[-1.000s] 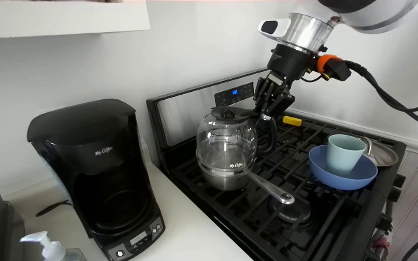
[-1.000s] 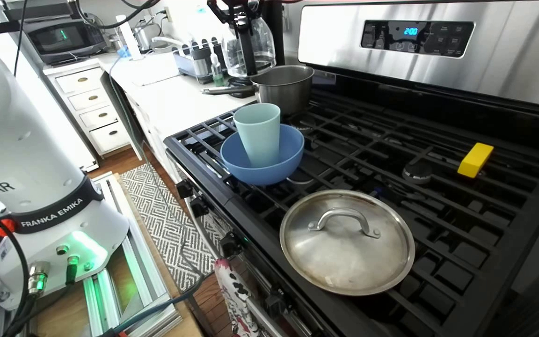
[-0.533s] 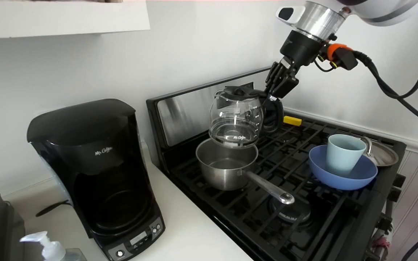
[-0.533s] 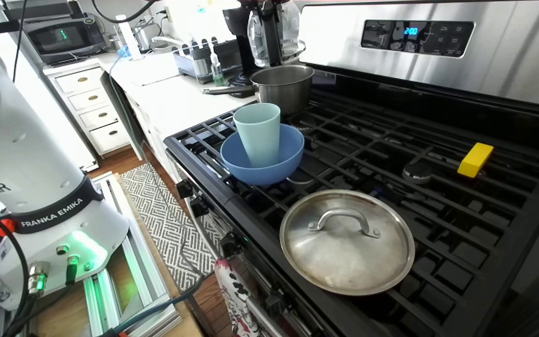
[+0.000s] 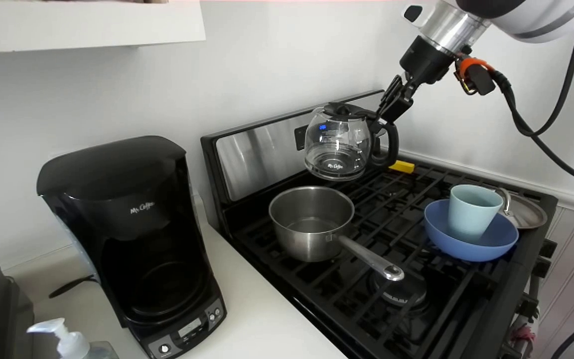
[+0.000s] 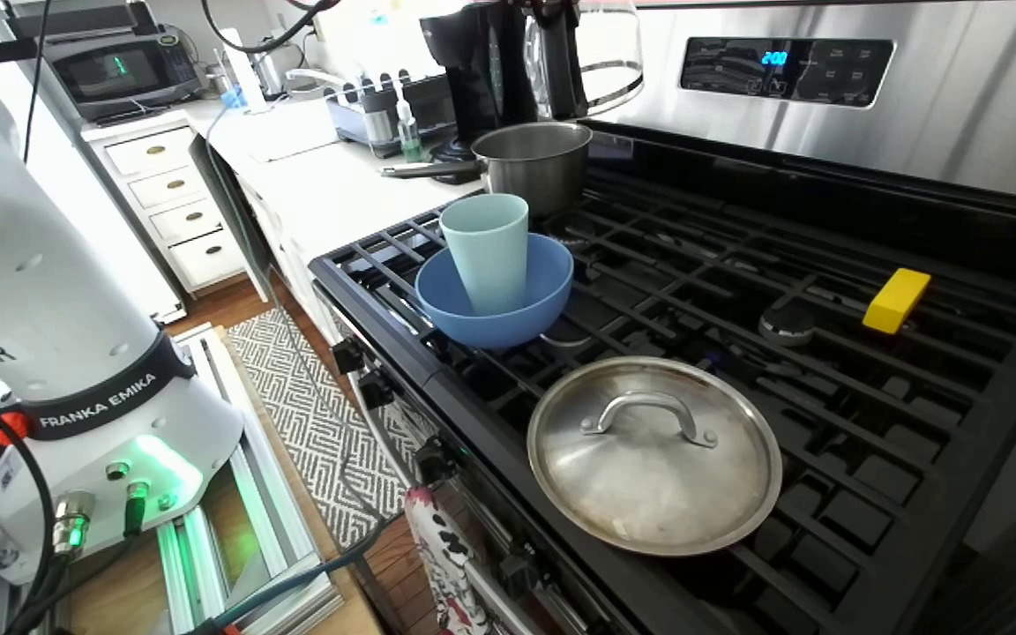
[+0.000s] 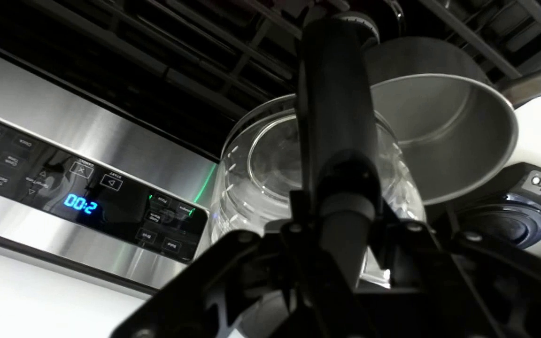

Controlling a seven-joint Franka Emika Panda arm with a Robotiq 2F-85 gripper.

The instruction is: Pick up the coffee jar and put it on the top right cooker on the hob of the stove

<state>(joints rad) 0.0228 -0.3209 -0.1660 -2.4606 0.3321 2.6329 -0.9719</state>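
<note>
The coffee jar (image 5: 338,149) is a clear glass carafe with a black lid and black handle. My gripper (image 5: 380,117) is shut on its handle and holds it in the air, slightly tilted, near the steel back panel of the stove (image 5: 247,162). The jar also shows at the top of an exterior view (image 6: 609,57), partly cut off. In the wrist view the gripper (image 7: 338,211) is around the dark handle, with the jar's glass (image 7: 270,159) behind it. The top right cooker (image 6: 786,324) is a round burner under black grate bars, beside a yellow block.
A steel saucepan (image 5: 307,244) stands on the back left burner, below and beside the jar. A blue bowl (image 6: 490,326) holds a pale green cup (image 6: 486,247) near the stove's front. A steel lid (image 6: 649,503) and the yellow block (image 6: 896,300) lie on the grates. The coffee machine (image 5: 117,179) stands on the counter.
My gripper has carried the jar away from over the saucepan, rightward in both exterior views and upward, along the back panel. The grip on the handle stays. The other things have not moved.
</note>
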